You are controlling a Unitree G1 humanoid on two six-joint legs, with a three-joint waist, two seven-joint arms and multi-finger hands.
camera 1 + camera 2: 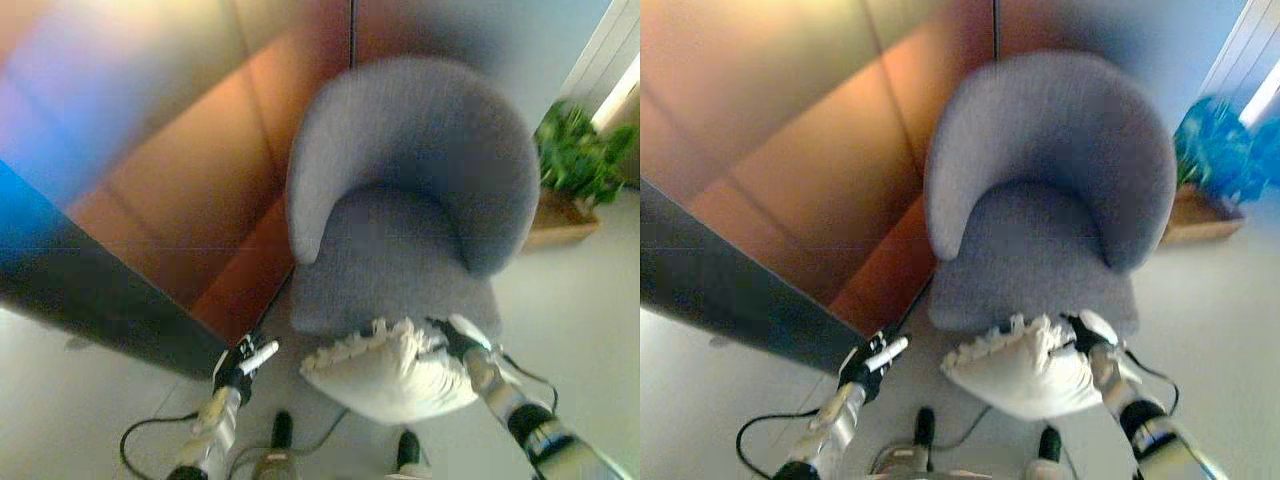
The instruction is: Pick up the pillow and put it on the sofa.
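A white pillow (385, 368) with a frilled edge is in front of the sofa's seat. My right hand (455, 340) is open at the pillow's right edge. The sofa (410, 200) is a grey rounded armchair with a curved back, just beyond the pillow. My left hand (243, 365) is low at the left, apart from the pillow, fingers relaxed and holding nothing. The same scene shows in the right eye view, with the pillow (1025, 365) and the right hand (1090, 335).
A brown panelled wall (190, 150) stands left of the sofa. A dark panel (110, 300) runs along the lower left. A green potted plant (575, 165) in a wooden box stands right of the sofa. Pale floor (570, 300) lies to the right.
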